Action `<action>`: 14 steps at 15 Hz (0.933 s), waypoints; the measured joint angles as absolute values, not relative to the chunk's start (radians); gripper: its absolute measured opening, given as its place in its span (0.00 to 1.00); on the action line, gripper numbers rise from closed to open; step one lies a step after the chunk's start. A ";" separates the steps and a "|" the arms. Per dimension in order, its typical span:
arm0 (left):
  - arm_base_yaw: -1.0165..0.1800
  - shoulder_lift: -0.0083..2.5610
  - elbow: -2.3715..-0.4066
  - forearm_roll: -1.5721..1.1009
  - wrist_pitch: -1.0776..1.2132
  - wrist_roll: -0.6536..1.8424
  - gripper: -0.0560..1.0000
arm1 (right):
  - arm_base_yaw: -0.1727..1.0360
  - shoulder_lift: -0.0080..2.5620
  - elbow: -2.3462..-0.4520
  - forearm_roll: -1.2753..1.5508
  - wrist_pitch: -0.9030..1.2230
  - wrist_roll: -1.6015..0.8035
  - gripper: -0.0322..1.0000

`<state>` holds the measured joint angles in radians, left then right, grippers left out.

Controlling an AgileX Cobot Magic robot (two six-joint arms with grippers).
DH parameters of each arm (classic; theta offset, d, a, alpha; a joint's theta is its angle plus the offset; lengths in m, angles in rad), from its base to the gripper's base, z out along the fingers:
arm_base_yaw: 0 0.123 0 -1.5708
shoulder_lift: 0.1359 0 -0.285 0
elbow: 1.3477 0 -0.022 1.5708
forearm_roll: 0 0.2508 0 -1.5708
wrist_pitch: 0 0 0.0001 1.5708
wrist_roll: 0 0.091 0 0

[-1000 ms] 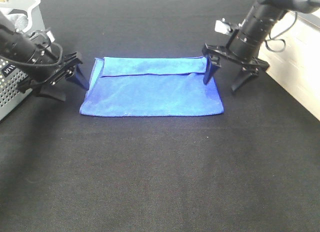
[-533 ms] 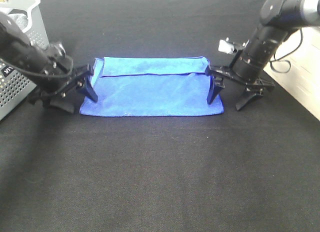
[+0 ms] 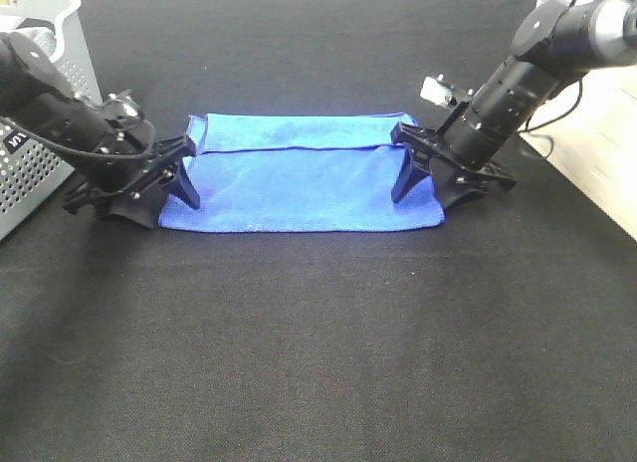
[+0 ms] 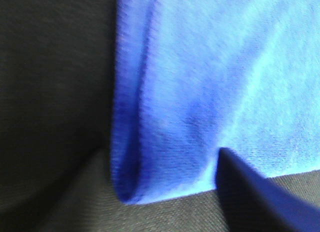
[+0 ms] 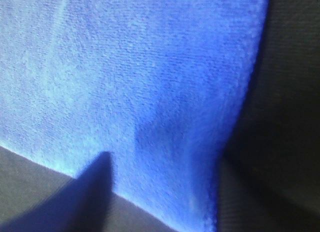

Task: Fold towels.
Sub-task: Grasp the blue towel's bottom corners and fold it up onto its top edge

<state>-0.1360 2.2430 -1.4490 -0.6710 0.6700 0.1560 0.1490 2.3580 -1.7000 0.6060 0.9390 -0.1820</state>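
The royal-blue towel (image 3: 299, 183) lies flat on the black table, with a narrow strip folded over along its far edge. My left gripper (image 3: 157, 198) is open and low at the towel's near left corner, one finger (image 3: 185, 188) on the cloth and the other off it. My right gripper (image 3: 434, 188) is open and low at the near right corner, with one finger (image 3: 406, 178) over the cloth. The left wrist view shows that corner of the towel (image 4: 200, 92) between the open jaws. The right wrist view shows the other corner (image 5: 150, 82) likewise.
A grey perforated basket (image 3: 40, 104) stands at the far left behind my left arm. The black table cover (image 3: 318, 343) stretches toward the front. A pale surface (image 3: 607, 163) borders the table's right edge.
Both grippers have moved a little toward the towel's near corners and come down lower. The right one has also shifted inward over the cloth. The towel has not moved.
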 joint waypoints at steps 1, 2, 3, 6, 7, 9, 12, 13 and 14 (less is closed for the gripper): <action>-0.140 2.247 -1.449 -0.671 0.669 0.156 0.45 | 0.149 2.364 -1.700 0.609 0.934 -0.182 0.33; -0.140 2.252 -1.449 -0.671 0.671 0.155 0.27 | 0.149 2.367 -1.700 0.609 0.932 -0.181 0.18; -0.140 2.259 -1.449 -0.670 0.681 0.155 0.09 | 0.149 2.369 -1.700 0.609 0.932 -0.177 0.04; -0.130 2.257 -1.449 -0.654 0.745 0.155 0.07 | 0.149 2.352 -1.698 0.606 0.948 -0.174 0.03; -0.121 2.248 -1.449 -0.640 0.780 0.155 0.07 | 0.149 2.334 -1.688 0.600 0.958 -0.174 0.03; -0.117 2.190 -1.425 -0.585 0.808 0.155 0.07 | 0.149 2.269 -1.633 0.598 0.959 -0.172 0.03; -0.115 2.086 -1.299 -0.556 0.818 0.153 0.07 | 0.149 2.180 -1.470 0.595 0.946 -0.181 0.03; -0.115 2.041 -1.213 -0.556 0.814 0.153 0.07 | 0.151 2.140 -1.381 0.597 0.920 -0.188 0.03; -0.115 2.015 -1.158 -0.556 0.804 0.154 0.07 | 0.151 2.114 -1.325 0.601 0.904 -0.210 0.03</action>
<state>-0.1150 2.0150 -1.1580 -0.5560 0.8040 0.1540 0.1510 2.1140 -1.3250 0.6010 0.9040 -0.2100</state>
